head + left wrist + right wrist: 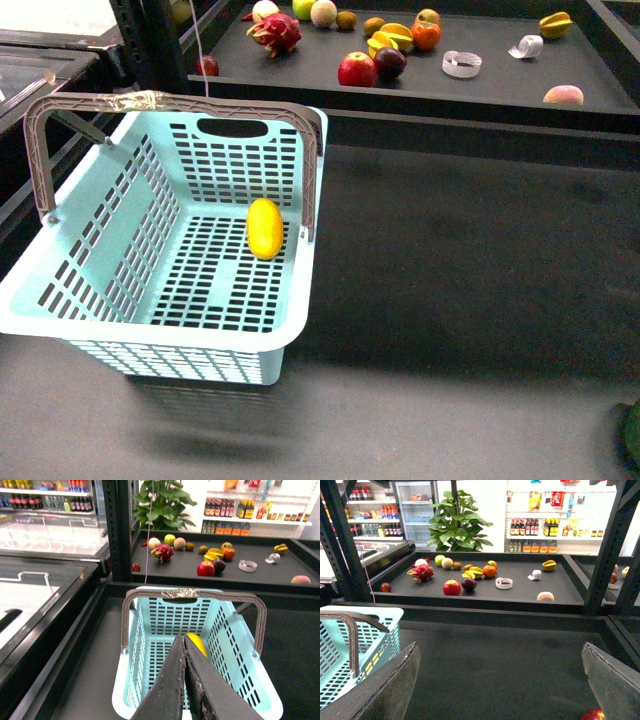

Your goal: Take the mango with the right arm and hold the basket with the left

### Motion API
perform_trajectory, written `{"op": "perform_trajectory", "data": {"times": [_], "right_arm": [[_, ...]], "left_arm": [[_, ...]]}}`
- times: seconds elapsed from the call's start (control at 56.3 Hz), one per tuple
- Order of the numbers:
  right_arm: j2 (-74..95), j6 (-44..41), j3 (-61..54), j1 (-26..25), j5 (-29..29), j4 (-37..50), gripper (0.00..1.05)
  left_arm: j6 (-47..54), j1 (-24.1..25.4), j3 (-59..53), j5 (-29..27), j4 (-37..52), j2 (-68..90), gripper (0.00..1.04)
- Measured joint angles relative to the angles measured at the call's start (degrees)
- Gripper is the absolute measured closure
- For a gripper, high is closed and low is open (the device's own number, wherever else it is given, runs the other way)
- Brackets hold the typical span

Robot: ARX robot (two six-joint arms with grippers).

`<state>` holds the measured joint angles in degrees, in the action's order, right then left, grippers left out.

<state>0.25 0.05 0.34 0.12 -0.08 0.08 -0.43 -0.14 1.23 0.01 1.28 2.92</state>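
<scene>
Currently: mango (264, 228) inside basket (285, 335); left end effector (186, 655) closed, empty, short of it; right end effector (500, 680) open, empty. Next, probably: left grips basket.

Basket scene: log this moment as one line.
yellow oval mango: on slotted floor of pale aqua plastic basket | left gripper: shut, short of basket | right gripper: open, empty

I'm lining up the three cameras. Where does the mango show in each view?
Front view: mango lies on the basket floor, by the right wall.
Left wrist view: mango peeks out in the basket, just beyond the shut left claw.
Right wrist view: not visible.
Shared landmark: the basket's ribbed handle.
</scene>
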Motion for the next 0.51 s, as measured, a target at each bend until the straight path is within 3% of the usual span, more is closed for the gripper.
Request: {"op": "perform_trajectory", "data": {"times": [0.408,0.515], "right_arm": [[0.0,0.0,0.0,0.0,-0.02,0.0,0.08],[0.0,0.0,0.0,0.0,-0.02,0.0,0.08]], "left_arm": [[0.0,0.0,0.0,0.0,-1.14,-2.62,1.03],[0.0,0.0,0.0,0.0,-1.14,-2.62,0.86]]}}
